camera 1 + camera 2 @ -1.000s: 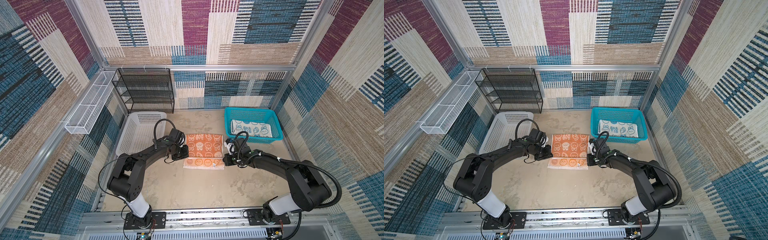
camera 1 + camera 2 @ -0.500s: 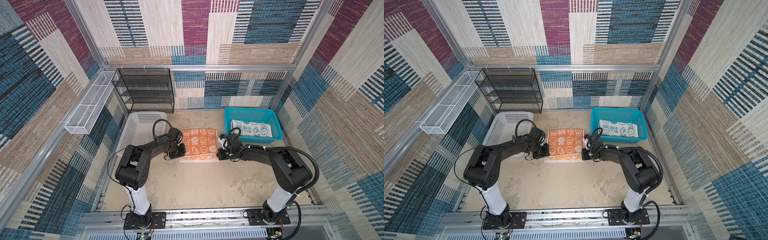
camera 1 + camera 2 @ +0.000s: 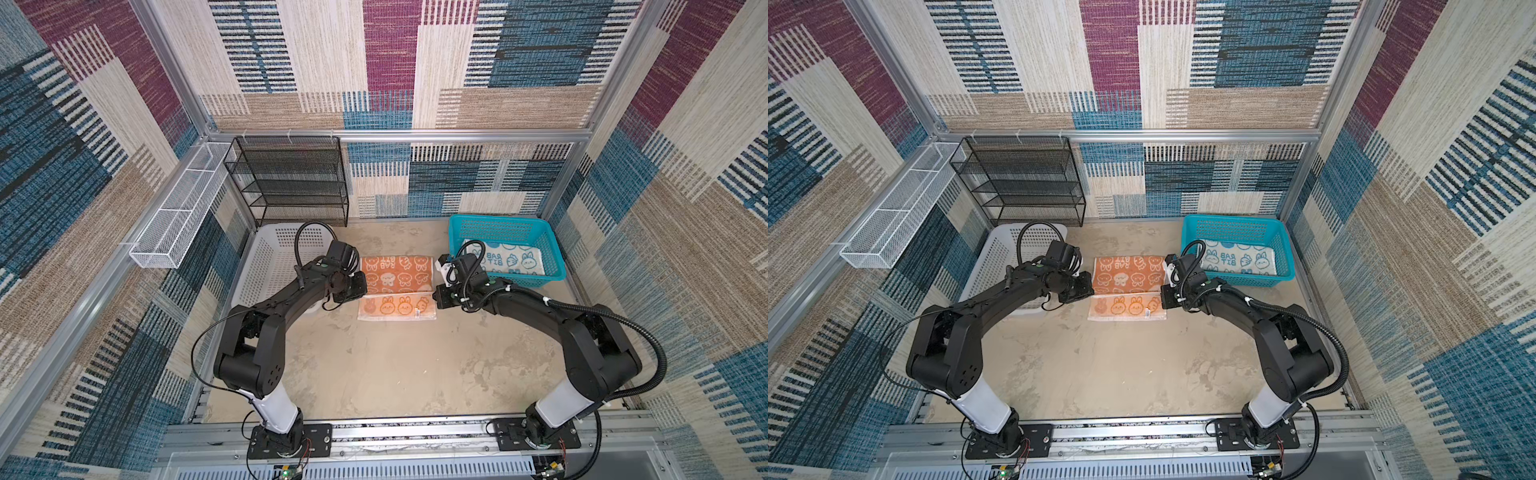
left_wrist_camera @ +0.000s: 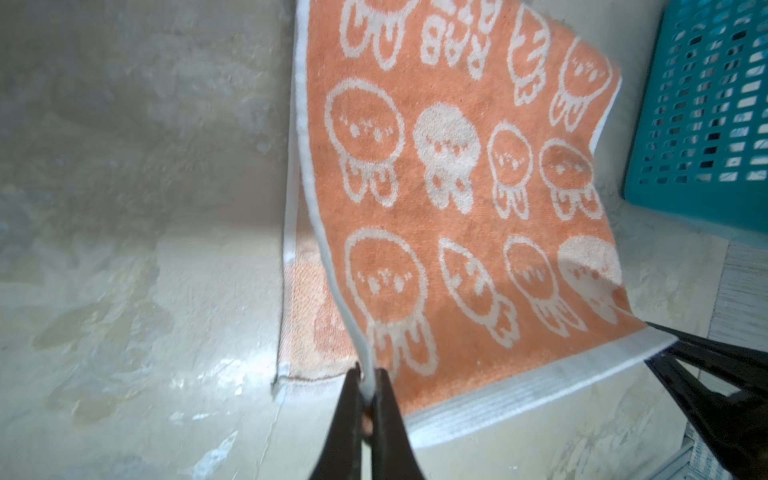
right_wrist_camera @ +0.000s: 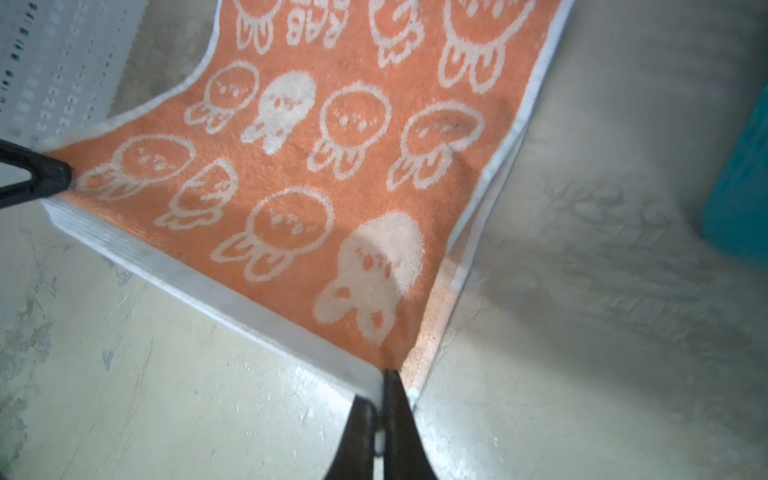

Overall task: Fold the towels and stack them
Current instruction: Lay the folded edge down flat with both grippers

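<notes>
An orange towel (image 3: 395, 276) (image 3: 1127, 276) with white cartoon faces lies at mid-table, its top layer folded over a lower layer whose front strip shows. My left gripper (image 3: 361, 292) (image 4: 368, 382) is shut on the flap's left corner. My right gripper (image 3: 435, 297) (image 5: 382, 386) is shut on the right corner. In both wrist views the flap (image 4: 457, 166) (image 5: 332, 145) hangs stretched between the two, raised off the lower layer. A teal-white rabbit towel (image 3: 503, 259) (image 3: 1237, 259) lies folded in the teal basket (image 3: 498, 222).
A white plastic basket (image 3: 270, 266) stands left of the orange towel, under my left arm. A black mesh rack (image 3: 291, 178) stands at the back left. A white wire tray (image 3: 178, 216) hangs on the left wall. Bare tabletop (image 3: 395, 365) spreads in front.
Both grippers stay shut on the orange towel's corners. They and the towel have shifted a little towards the back and left.
</notes>
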{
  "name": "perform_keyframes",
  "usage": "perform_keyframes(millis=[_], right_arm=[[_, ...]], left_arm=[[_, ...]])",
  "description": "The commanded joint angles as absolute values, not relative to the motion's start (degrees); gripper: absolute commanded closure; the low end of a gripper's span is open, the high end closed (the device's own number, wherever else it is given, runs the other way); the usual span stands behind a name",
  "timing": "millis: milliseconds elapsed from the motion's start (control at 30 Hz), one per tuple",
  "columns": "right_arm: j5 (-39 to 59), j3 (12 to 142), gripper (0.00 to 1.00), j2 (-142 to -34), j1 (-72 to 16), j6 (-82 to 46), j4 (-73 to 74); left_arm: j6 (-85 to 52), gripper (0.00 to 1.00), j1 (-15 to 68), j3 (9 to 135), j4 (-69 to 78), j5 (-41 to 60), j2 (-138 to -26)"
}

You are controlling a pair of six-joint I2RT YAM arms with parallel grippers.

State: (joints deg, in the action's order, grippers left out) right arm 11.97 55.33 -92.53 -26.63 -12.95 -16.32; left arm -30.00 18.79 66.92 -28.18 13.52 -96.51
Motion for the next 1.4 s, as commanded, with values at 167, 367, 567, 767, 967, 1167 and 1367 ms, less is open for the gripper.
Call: perform_keyframes(millis=[167, 367, 567, 767, 967, 1167, 1367], right_arm=[[10.33, 49.39, 1.00, -94.98, -28.29, -14.40, -14.29], [10.90, 48.16, 1.00, -96.86, -28.73, -15.09, -12.22], [10.13, 49.44, 1.00, -96.49, -28.83, -14.90, -13.33], [9.05, 50.61, 1.00, -91.78, -29.21, -14.85, -16.62], [9.06, 48.85, 1.00, -92.53, -30.91, -15.47, -15.64], [9.40, 47.10, 1.00, -95.48, -31.03, -15.82, -13.33], [9.16, 46.39, 1.00, -95.75, -31.63, -16.00, -13.13]], left_arm=[[-29.09, 1.00, 18.59, 60.83, -27.61, 10.52, -97.49], [-28.73, 1.00, 18.63, 59.45, -26.55, 9.77, -98.39], [-28.24, 1.00, 18.61, 61.27, -27.77, 9.41, -99.77], [-28.65, 1.00, 18.62, 60.83, -27.69, 7.01, -94.16], [-28.92, 1.00, 18.63, 58.48, -26.69, 7.61, -95.55], [-28.41, 1.00, 18.62, 56.74, -25.22, 7.91, -98.11], [-28.42, 1.00, 18.63, 57.12, -24.96, 8.24, -99.10]])
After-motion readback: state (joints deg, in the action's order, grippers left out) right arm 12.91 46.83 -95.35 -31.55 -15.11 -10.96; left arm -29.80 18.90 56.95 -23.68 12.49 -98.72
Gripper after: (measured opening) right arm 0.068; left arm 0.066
